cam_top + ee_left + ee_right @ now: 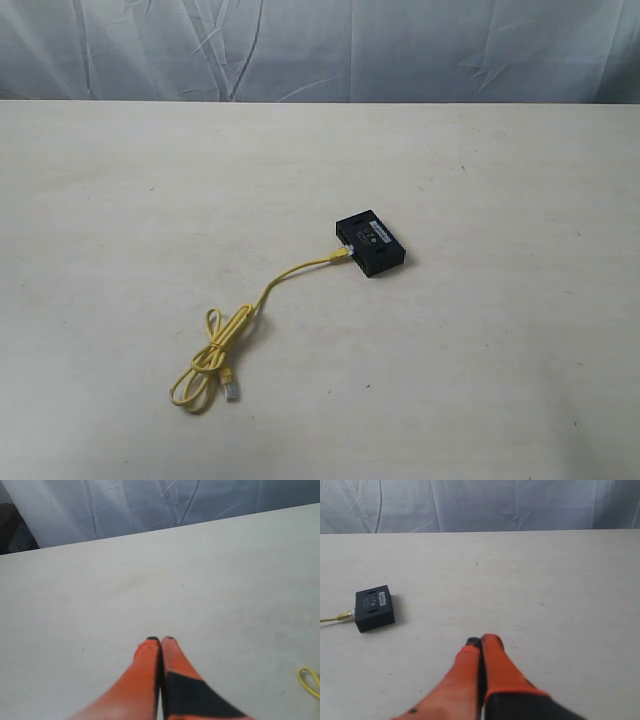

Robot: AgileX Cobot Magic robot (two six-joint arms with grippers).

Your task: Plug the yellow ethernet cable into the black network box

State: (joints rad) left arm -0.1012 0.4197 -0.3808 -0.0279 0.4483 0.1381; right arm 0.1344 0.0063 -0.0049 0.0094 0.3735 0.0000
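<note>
We are holding the left gripper (160, 640) clenched, its orange fingers pressed together with nothing between them, and it is hovering over bare table (500, 380). The right gripper (481, 641) is likewise squeezed closed on nothing, above open tabletop.

The box (371, 243) is lying flat near the middle of the table, a little to the right, turned at an angle to the table's edges, label side up. The cable (268, 291) is running from the box's left side face down toward the near left, where it is bunching into loose loops. One plug (340, 256) is meeting that side face and looks seated; we cannot tell how deep. The other plug (231, 385) is lying free beside the loops.

From the right wrist, we are seeing the box (375, 608) well apart from the fingertips, with clear surface between them, and the cable (332, 618) trailing off the frame. From the left wrist, only one yellow loop (310, 680) is showing at the frame's border.

The table's far edge is running straight against a grey curtain (320, 50), well apart from the box. Bare surface is lying on every side of box and cable.
</note>
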